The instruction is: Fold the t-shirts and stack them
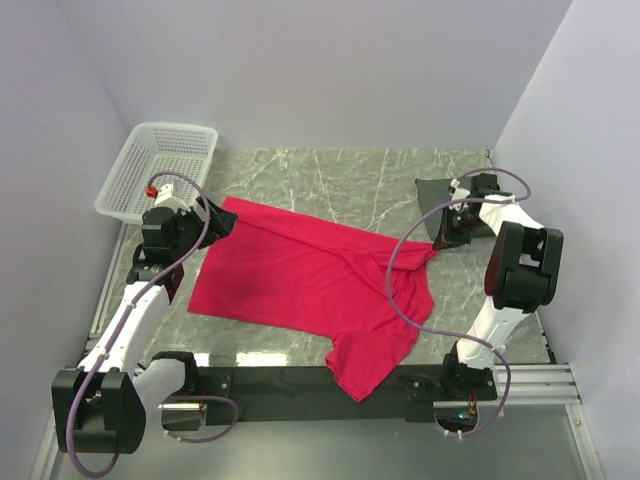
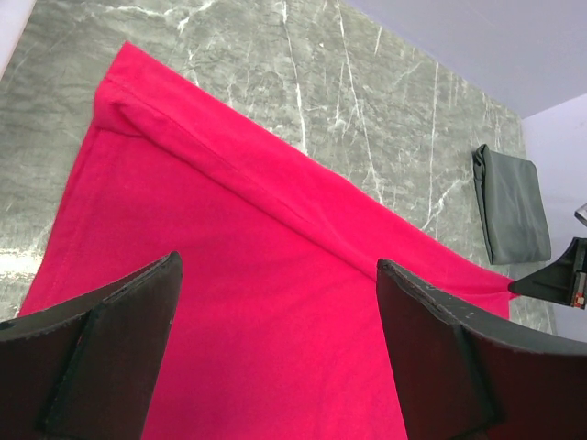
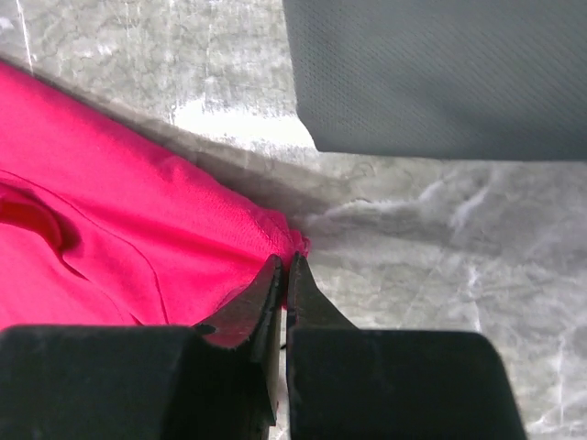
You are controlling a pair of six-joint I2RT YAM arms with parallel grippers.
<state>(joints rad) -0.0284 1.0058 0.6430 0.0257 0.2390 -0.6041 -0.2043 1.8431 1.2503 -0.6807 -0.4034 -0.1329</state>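
The crimson-red t-shirt [image 1: 300, 275] lies spread and rumpled on the marble table, one part hanging over the near edge. My right gripper [image 1: 438, 240] is at its far right corner. In the right wrist view the jaws [image 3: 286, 264] are pressed together on that pointed corner of the t-shirt [image 3: 138, 211]. My left gripper [image 1: 216, 222] hovers over the shirt's far left corner. Seen from the left wrist, it [image 2: 275, 268] stands wide open with only red fabric [image 2: 257, 302] below it and nothing between its fingers.
A folded dark grey cloth [image 1: 440, 193] lies just beyond the right gripper, close to the shirt corner [image 3: 440, 73]. A white mesh basket [image 1: 160, 165] stands at the far left, behind the left arm. Walls close in on both sides.
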